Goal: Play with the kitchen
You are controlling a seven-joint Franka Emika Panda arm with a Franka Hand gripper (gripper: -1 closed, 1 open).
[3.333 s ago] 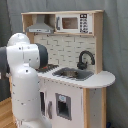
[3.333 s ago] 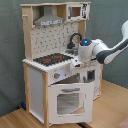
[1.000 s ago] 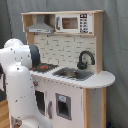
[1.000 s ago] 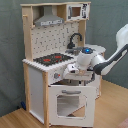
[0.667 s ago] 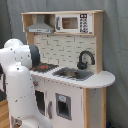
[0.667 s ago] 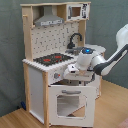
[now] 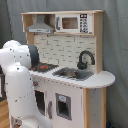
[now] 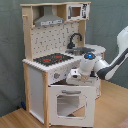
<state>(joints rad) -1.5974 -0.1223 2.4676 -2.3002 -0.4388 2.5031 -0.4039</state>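
— What am I working with here?

— A tall white and light-wood toy play kitchen (image 8: 50, 75), standing on a wooden floor (image 8: 20, 120) in front of a grey-green curtain (image 8: 10, 50). In both exterior views I see its black-and-red hob (image 8: 51, 59), black curved faucet (image 7: 85, 57), sink (image 7: 75, 73), grey hood (image 7: 41, 24) and small microwave (image 7: 74, 23) up top.

— How will it handle?

— I judge the frame stiff and too heavy to shift, so I'd only work the small moving parts. The windowed oven door (image 8: 69, 104) looks light and hinged; I'd take it by the bar handle (image 8: 75, 92) along its top edge. The knobs on the front panel look small and probably slippery, best pinched squarely.

— Where's the gripper?

— In the second exterior view, the gripper (image 8: 73, 76) sits right at the front panel, just above the oven door handle. I cannot tell whether its fingers are apart or together, but it isn't touching a knob.

— And the room?

— Bare apart from the curtain backdrop. In the first exterior view the white arm (image 7: 17, 85) blocks the kitchen's front at the first exterior view's left.
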